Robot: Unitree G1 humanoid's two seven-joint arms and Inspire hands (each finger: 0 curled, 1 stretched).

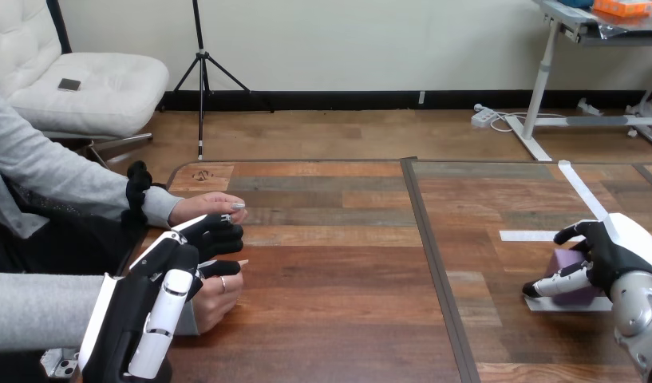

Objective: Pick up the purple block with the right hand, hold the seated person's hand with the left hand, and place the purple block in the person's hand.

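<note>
Purple block (568,263) lies on the table (346,303), between the right hand's still-open fingers and thumb.

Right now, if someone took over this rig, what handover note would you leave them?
Left hand: at the table's left side, between the person's farther hand and the person's nearer hand. I cannot tell whether it holds either.
Right hand: open round the purple block, low at the table's right by the white tape, apparently not yet lifted.
Done: right hand placed round the block.
Left: grasp the block, lift it, confirm the hold on the person's hand, place the block in it.
</note>
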